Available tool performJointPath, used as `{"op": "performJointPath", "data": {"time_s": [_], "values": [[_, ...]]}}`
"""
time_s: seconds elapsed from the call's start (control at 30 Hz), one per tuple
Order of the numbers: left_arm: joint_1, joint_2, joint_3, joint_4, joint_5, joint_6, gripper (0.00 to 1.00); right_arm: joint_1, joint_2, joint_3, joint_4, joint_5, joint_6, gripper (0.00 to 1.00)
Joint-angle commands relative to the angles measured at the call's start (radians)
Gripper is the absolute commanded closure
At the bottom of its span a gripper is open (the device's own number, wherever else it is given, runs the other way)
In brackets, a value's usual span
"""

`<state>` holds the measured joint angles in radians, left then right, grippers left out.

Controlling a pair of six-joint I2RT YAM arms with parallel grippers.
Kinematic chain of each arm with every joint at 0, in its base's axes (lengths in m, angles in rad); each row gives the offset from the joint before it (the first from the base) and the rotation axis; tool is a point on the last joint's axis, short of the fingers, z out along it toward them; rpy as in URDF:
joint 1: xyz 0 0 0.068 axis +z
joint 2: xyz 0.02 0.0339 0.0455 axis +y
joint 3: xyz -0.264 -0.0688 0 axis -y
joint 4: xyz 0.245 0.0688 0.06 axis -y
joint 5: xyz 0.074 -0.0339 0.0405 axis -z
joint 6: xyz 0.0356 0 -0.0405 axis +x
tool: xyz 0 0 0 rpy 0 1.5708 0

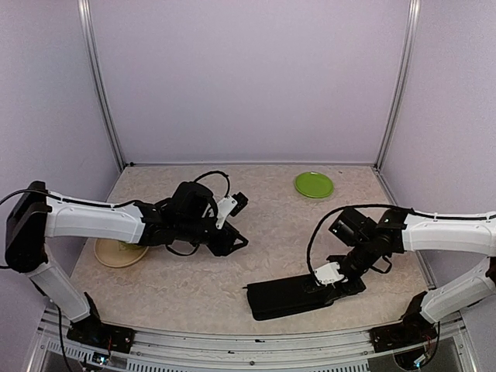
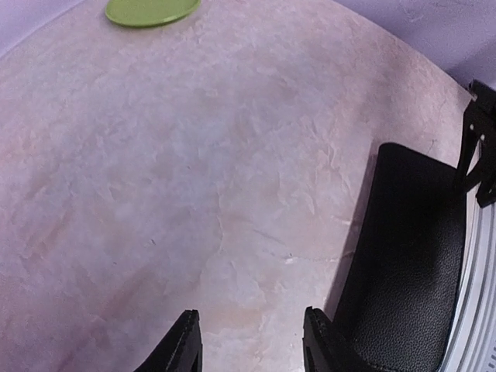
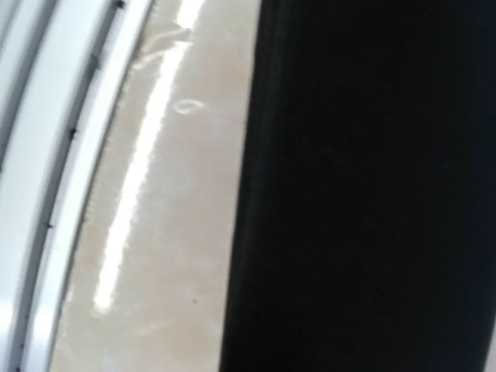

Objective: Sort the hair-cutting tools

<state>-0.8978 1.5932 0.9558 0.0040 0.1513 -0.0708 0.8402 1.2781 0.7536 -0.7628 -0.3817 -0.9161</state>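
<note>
No scissors or hair clips show in any view. My left gripper (image 1: pixel 235 242) hangs open and empty over bare table left of centre; in the left wrist view its gripper (image 2: pixel 249 324) has both black fingertips (image 2: pixel 184 329) spread apart with only tabletop between them. My right gripper (image 1: pixel 339 285) is down on the right end of the flat black case (image 1: pixel 291 296). The right half of the right wrist view is filled by the case (image 3: pixel 372 186) at very close range, and no fingers show there, so I cannot tell how the jaws stand.
A green plate (image 1: pixel 314 184) lies at the back right and also shows in the left wrist view (image 2: pixel 151 9). A tan plate (image 1: pixel 115 254) lies at the left, partly under my left arm. The case (image 2: pixel 411 263) lies near the table's front rail (image 1: pixel 232 341).
</note>
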Motion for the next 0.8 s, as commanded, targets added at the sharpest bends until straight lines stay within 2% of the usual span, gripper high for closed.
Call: {"op": "performJointPath", "data": {"time_s": [0.0,0.2,0.43,0.53,0.77], "values": [[-0.055,0.045,-0.047,-0.085,0.06,-0.029,0.56,0.032,0.0,0.021,0.06,0.021,0.049,0.58],[-0.149,0.057,-0.1,-0.086,0.045,-0.072,0.57,0.132,0.049,0.036,0.154,0.028,0.084,0.54],[-0.156,0.046,-0.143,-0.07,0.054,-0.099,0.57,0.258,0.174,-0.009,0.387,0.196,0.18,0.49],[-0.158,0.075,-0.131,-0.073,0.045,-0.093,0.57,0.273,0.222,-0.016,0.437,0.239,0.198,0.48],[-0.129,0.12,-0.12,-0.034,0.009,-0.069,0.66,0.276,0.229,-0.074,0.492,0.324,0.175,0.5]]}}
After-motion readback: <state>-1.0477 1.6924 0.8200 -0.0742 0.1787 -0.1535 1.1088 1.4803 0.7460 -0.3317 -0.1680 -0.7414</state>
